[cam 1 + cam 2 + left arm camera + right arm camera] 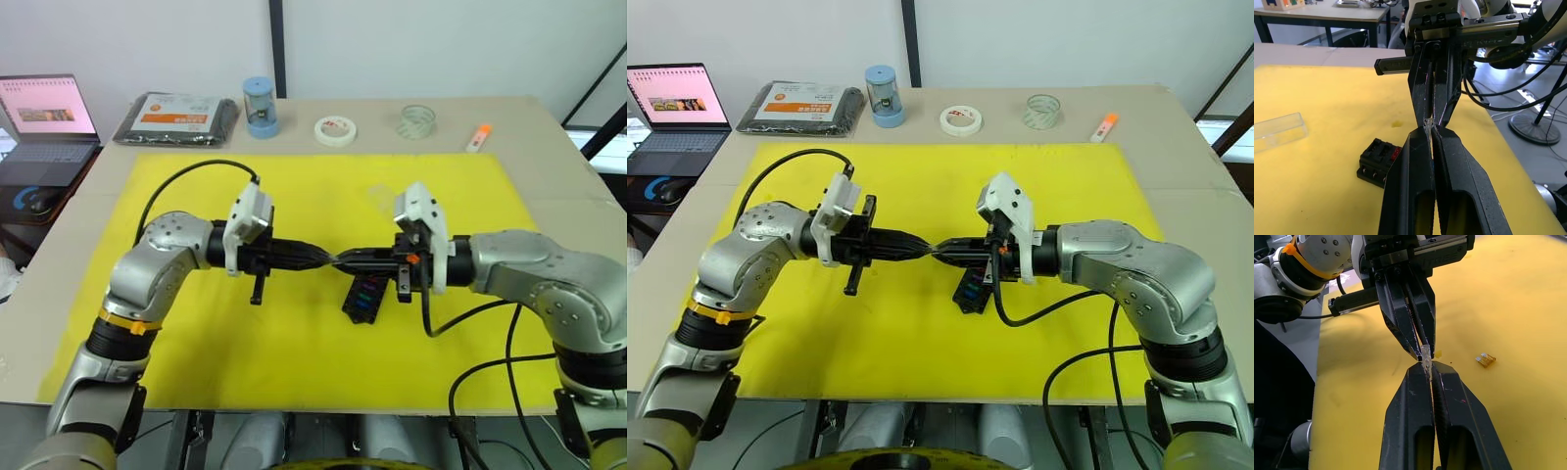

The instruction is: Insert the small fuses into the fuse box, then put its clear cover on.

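A: Where are your 2 grippers right now?

B: They meet tip to tip above the middle of the yellow mat [196, 333]. Your left gripper [328, 258] reaches in from the left and your right gripper [341, 260] from the right, both lying roughly level.

A: And what are they doing?

B: Both have their fingers pressed together on 1 tiny pale, see-through fuse [1425, 352]. In the left wrist view you see it as a small clear sliver [1428, 124] pinched where the 4 fingertips touch. Which gripper carries the load, you cannot tell.

A: Where is the fuse box?

B: The fuse box [364, 295] lies on the mat just below the right gripper, near side of the meeting point, slightly tilted. You can see teal, purple and red fuses seated in some of its slots [1395, 153]; other slots look bare.

A: The clear cover?

B: You find the clear cover [1278, 131] lying flat on the mat, well apart from the box. From the head camera it is a faint shape [380, 194] beyond the grippers.

A: Any loose fuses?

B: 1 amber fuse [1486, 360] lies on the mat by itself, near the grippers.

A: Anything else around?

B: Along the far edge of the table you have a black packet [176, 117], a blue cylinder [260, 107], a white tape roll [335, 130], a clear tape roll [416, 120] and an orange marker [478, 137]. A laptop [44, 122] sits off to the left.
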Action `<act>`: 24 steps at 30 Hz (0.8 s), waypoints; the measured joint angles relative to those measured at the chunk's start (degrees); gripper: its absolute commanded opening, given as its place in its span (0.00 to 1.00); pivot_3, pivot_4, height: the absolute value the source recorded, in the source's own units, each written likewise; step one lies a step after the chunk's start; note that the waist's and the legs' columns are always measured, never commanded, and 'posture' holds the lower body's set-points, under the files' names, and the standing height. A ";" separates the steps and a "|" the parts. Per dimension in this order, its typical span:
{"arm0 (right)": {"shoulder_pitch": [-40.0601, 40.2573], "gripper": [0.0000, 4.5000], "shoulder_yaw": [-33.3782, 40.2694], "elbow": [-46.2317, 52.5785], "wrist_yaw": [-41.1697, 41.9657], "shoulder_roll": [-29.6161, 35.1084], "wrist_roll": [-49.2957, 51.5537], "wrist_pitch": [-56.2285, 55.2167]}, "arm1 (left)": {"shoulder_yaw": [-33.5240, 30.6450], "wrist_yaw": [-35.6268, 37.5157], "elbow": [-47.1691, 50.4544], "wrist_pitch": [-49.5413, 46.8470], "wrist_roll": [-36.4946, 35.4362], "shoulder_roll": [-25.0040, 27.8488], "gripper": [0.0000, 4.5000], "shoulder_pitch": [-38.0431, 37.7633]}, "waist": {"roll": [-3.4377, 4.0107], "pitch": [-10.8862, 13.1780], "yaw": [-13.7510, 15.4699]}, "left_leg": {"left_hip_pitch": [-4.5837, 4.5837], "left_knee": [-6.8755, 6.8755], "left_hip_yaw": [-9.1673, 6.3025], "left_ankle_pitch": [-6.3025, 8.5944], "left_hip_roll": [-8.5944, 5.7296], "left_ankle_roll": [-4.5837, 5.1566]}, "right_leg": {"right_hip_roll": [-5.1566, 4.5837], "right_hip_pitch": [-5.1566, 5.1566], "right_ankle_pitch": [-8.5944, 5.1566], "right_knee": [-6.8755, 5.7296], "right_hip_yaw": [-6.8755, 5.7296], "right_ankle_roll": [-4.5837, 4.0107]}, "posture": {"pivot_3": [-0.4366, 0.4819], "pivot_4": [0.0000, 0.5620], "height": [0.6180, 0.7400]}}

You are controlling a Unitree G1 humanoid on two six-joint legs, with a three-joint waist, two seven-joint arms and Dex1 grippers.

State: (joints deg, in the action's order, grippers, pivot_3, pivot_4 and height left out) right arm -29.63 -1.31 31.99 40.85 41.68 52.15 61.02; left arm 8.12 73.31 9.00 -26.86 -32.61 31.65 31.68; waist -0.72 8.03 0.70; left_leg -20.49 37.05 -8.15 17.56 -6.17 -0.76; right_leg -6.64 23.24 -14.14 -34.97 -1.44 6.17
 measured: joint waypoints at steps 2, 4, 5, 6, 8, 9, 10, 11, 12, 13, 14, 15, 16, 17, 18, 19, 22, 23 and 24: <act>-0.10 0.01 0.00 -0.02 -0.05 0.00 0.11 0.06 | 0.00 0.00 0.03 0.18 0.00 0.08 0.00 0.00 | 0.00 0.00 0.00 | 0.00 0.00 0.00 0.00 0.00 0.00 | 0.00 0.00 0.00 0.00 0.00 0.00 | 0.48 0.27 1.00; -0.10 0.01 0.00 -0.09 -0.06 0.00 0.25 0.07 | 0.01 0.01 0.10 0.19 0.00 0.14 0.00 0.00 | 0.00 0.00 0.01 | 0.00 0.00 0.00 0.00 0.00 0.00 | 0.00 0.00 0.00 0.00 0.00 0.00 | 0.48 0.27 1.00; -0.10 0.01 0.00 -0.15 -0.06 0.00 0.32 0.07 | 0.02 -0.02 0.13 0.19 0.02 0.17 0.00 0.01 | 0.00 0.00 0.00 | 0.00 0.00 0.00 0.00 0.00 0.00 | 0.00 0.00 0.00 0.00 0.00 0.00 | 0.48 0.27 1.00; -0.10 0.00 0.00 -0.18 -0.05 0.01 0.35 0.07 | 0.04 -0.07 0.15 0.19 0.06 0.18 0.05 0.01 | 0.00 0.00 0.00 | 0.00 0.00 0.00 0.00 0.00 0.00 | 0.00 0.00 0.00 0.00 0.00 0.00 | 0.48 0.27 1.00; -0.12 0.00 0.01 -0.24 -0.03 0.04 0.37 0.00 | 0.16 -0.26 0.16 0.17 0.59 0.49 0.16 0.02 | 0.00 0.00 -0.02 | 0.00 0.00 0.00 0.00 0.00 0.00 | 0.00 0.00 0.00 0.00 0.00 0.00 | 0.48 0.27 1.00; -0.25 0.00 0.05 -0.25 0.00 0.18 0.36 -0.10 | 0.34 -0.21 0.15 0.17 1.00 0.90 0.23 -0.05 | 0.00 0.00 -0.04 | 0.00 0.00 0.00 0.00 0.00 0.00 | 0.00 0.00 0.00 0.00 0.00 0.00 | 0.48 0.27 1.00; -0.26 0.00 0.05 -0.25 0.08 0.70 0.31 -0.10 | 0.36 -0.12 0.16 0.32 1.27 1.04 0.31 -0.18 | 0.00 0.00 -0.01 | 0.00 -0.01 0.00 0.00 0.00 0.00 | 0.01 0.00 0.00 0.00 0.00 0.00 | 0.48 0.27 1.00; -0.27 0.00 0.05 -0.25 0.20 1.68 0.11 -0.11 | 0.40 0.02 0.16 0.91 1.71 1.44 0.38 -0.72 | 0.00 0.00 0.00 | 0.00 -0.01 0.00 0.00 0.00 0.00 | 0.01 0.00 0.00 0.00 0.00 0.00 | 0.48 0.27 1.00; -0.27 0.00 0.05 -0.25 0.27 2.21 -0.08 -0.11 | 0.40 0.11 0.16 1.18 1.98 1.62 0.46 -1.03 | 0.00 0.00 0.01 | 0.00 0.00 0.00 0.00 0.00 0.00 | 0.01 0.00 0.00 0.01 0.00 0.00 | 0.48 0.27 1.00; -0.27 0.00 0.06 -0.25 0.35 2.96 -0.31 -0.11 | 0.44 0.25 0.15 1.60 2.30 1.79 0.53 -1.61 | 0.00 0.00 0.01 | 0.00 -0.01 0.00 0.00 0.00 0.00 | 0.00 0.00 0.00 0.01 0.00 0.00 | 0.48 0.27 1.00; -0.26 0.00 0.04 -0.21 0.42 3.88 -0.74 -0.11 | 0.65 0.34 0.12 2.30 2.83 1.79 0.60 -2.05 | 0.00 0.00 0.02 | -0.01 -0.01 0.00 0.00 0.00 0.00 | 0.00 0.00 0.00 0.01 0.00 0.00 | 0.48 0.27 1.00; -0.27 0.00 -0.10 -0.08 0.42 5.28 -1.53 -0.09 | 1.01 0.36 0.08 3.42 3.55 1.67 0.69 -2.35 | 0.01 0.01 0.03 | -0.01 0.00 0.00 0.00 -0.01 0.00 | -0.01 0.00 0.00 0.01 -0.01 0.00 | 0.48 0.27 1.00; -0.27 0.00 -0.40 0.18 0.19 7.47 -2.93 -0.03 | 1.43 0.24 0.01 4.86 4.50 1.30 0.75 -2.68 | 0.02 0.01 0.10 | -0.01 0.00 0.01 0.00 -0.02 0.00 | -0.03 -0.01 0.00 0.01 -0.01 0.00 | 0.48 0.27 1.00; -0.32 0.00 -0.56 0.34 -0.19 9.36 -4.68 0.03 | 1.83 0.00 -0.29 6.18 5.32 0.75 0.84 -3.03 | 0.00 0.02 0.17 | -0.02 0.00 0.00 0.00 -0.03 0.01 | -0.04 -0.02 0.00 0.03 -0.03 0.00 | 0.48 0.27 1.00; -0.55 0.00 -1.09 0.49 -0.78 11.22 -6.71 0.05 | 2.34 -0.42 -1.06 7.60 6.42 -0.20 0.92 -3.17 | 0.00 0.02 0.18 | -0.02 0.01 0.00 0.01 -0.03 0.01 | -0.04 -0.04 0.00 0.05 -0.04 0.00 | 0.48 0.27 1.00; -0.72 0.00 -1.94 0.54 -1.18 12.61 -8.36 0.08 | 2.75 -0.84 -1.53 8.62 7.24 -0.98 0.99 -3.41 | -0.01 0.02 0.14 | -0.02 0.00 0.01 0.01 -0.03 0.02 | -0.04 -0.03 0.00 0.05 -0.04 0.00 | 0.48 0.27 1.00; -0.74 0.00 -4.85 0.98 -1.90 14.80 -12.79 -0.06 | 4.35 -1.57 -2.81 11.29 9.35 -2.76 0.99 -3.84 | -0.03 0.04 -0.04 | -0.02 -0.02 0.02 0.01 0.00 0.02 | -0.02 -0.01 0.00 0.05 -0.04 0.01 | 0.48 0.27 1.00; -0.80 0.00 -5.49 1.17 -2.33 14.80 -13.83 0.06 | 4.63 -2.32 -3.51 12.11 10.06 -3.86 0.99 -3.83 | -0.02 0.04 -0.07 | -0.01 -0.02 0.02 0.01 0.01 0.02 | -0.02 0.00 0.00 0.04 -0.04 0.01 | 0.48 0.27 1.00; -1.06 0.00 -6.28 1.44 -2.65 14.79 -14.58 0.15 | 4.87 -2.96 -4.09 12.73 10.77 -4.91 0.99 -3.84 | -0.02 0.05 -0.03 | -0.01 -0.01 0.02 0.01 0.02 0.02 | -0.02 0.00 0.00 0.02 -0.04 0.01 | 0.48 0.27 1.00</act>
State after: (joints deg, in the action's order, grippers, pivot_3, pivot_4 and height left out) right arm -30.69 -7.59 33.43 38.20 56.47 37.58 61.17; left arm 12.99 70.35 4.91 -14.13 -21.84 26.74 27.85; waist -0.75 8.08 0.68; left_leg -20.51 37.04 -8.13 17.57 -6.16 -0.75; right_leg -6.66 23.24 -14.14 -34.94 -1.47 6.18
